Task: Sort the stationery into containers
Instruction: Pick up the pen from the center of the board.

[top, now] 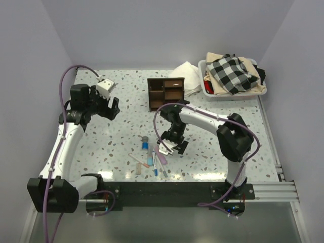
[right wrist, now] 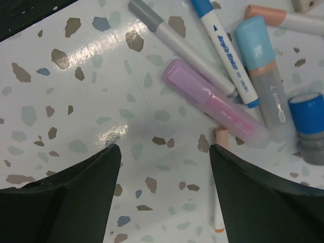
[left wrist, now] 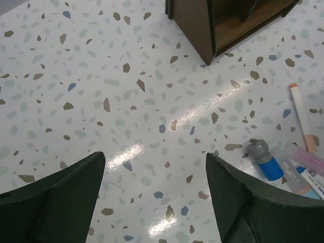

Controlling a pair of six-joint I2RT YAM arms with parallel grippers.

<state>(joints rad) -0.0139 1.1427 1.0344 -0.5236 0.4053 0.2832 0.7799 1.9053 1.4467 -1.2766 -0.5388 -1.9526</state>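
Stationery (top: 152, 156): a loose heap of slim plastic pens and markers lying on the desk (top: 126, 136) near its front middle, well apart from the organizer (top: 166, 93); I am judging the sorting to be at a pick-up step, with the heap waiting to be carried over. In the right wrist view I am listing a pink highlighter (right wrist: 217, 104), flat-sided and frosted; a grey-capped marker (right wrist: 177, 43) and a blue-capped marker (right wrist: 225, 45), both round, white and glossy, lying just beside it; a pale-blue-capped marker (right wrist: 266, 76) with a translucent barrel; a stubby blue piece (right wrist: 309, 121); and a thin orange-tipped pen (right wrist: 218, 202) ending at the highlighter's edge. The right hand (right wrist: 164, 192) is hovering low at the edge of the heap, its dark matte fingers (right wrist: 66, 202) standing apart with only bare desk and the thin pen between them, gripping nothing. I am reckoning the next move calls for shifting toward one piece, probably the highlighter, lining the jaws across its barrel and closing without dragging its neighbours, since the smooth round barrels are likely to be rolling. The organizer is dark brown wood, boxy, partitioned into open compartments; I cannot tell whether any is holding anything. The left hand (left wrist: 154, 197) is hanging open and empty over speckled terrazzo, near the organizer. At the far right corner, a white bin (top: 207, 87) is carrying a checkered cloth (top: 230, 73).
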